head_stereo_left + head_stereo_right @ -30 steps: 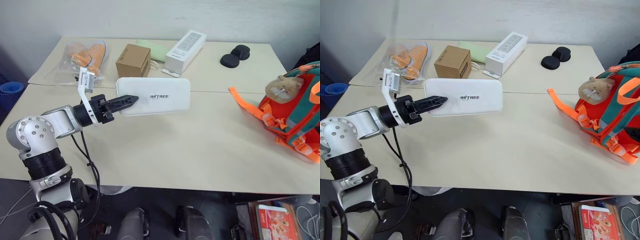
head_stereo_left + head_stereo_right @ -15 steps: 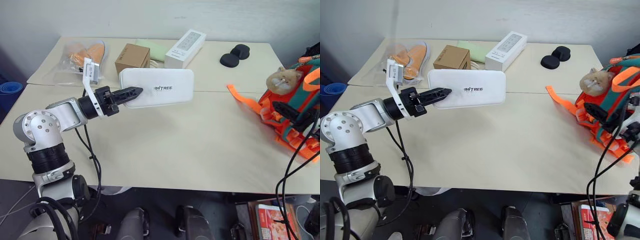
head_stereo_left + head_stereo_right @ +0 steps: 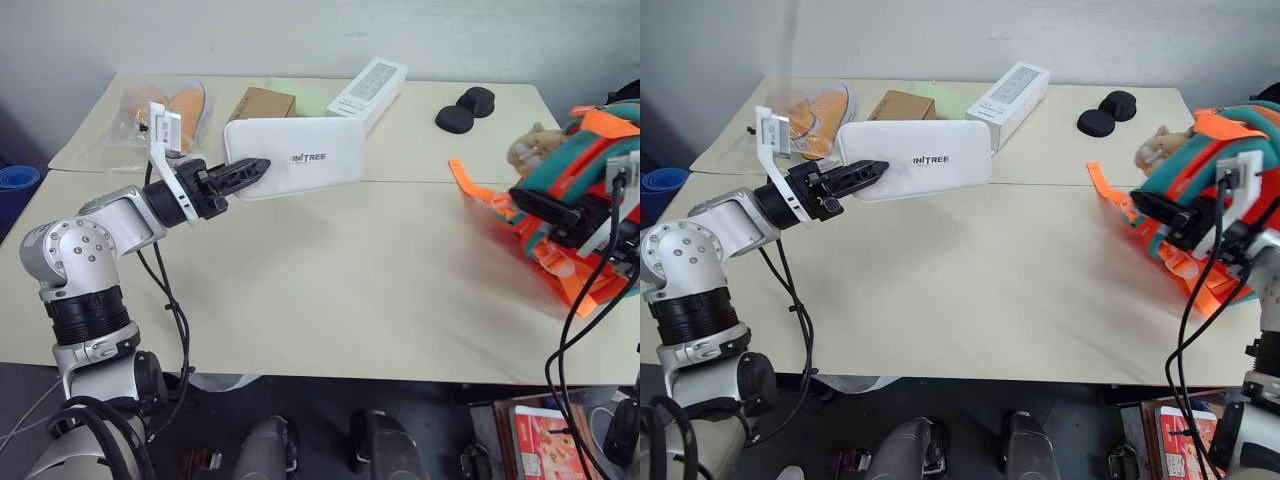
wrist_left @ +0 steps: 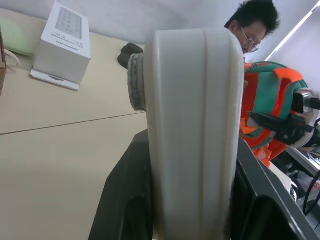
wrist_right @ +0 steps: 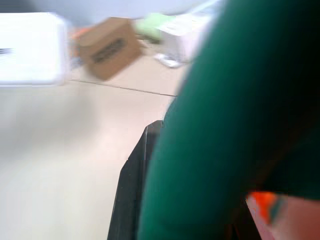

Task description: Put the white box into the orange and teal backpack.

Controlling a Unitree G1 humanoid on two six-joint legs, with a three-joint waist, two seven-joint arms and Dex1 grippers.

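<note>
My left gripper point(image 3: 250, 168) is shut on the left end of the white box point(image 3: 300, 158) and holds it off the table, pointing right. In the left wrist view the box's edge point(image 4: 192, 125) stands between my black fingers point(image 4: 125, 200). The orange and teal backpack point(image 3: 590, 150) stands tilted at the table's right edge, with a tan plush charm point(image 3: 525, 148) on it. My right gripper point(image 3: 535, 205) is shut on its teal rim. Teal fabric point(image 5: 240, 125) lies against a black finger point(image 5: 135, 190) in the right wrist view.
At the back of the table are a brown cardboard cube point(image 3: 262, 103), a long white carton point(image 3: 368, 88), bagged orange shoes point(image 3: 175, 105) and two black round pads point(image 3: 465, 108). A person point(image 4: 252, 20) is behind the backpack. Orange straps point(image 3: 480, 190) trail onto the table.
My right gripper swung in from the right and closed on the backpack's teal rim; the backpack shifted left and tipped. My left gripper carried the box slightly up and away.
</note>
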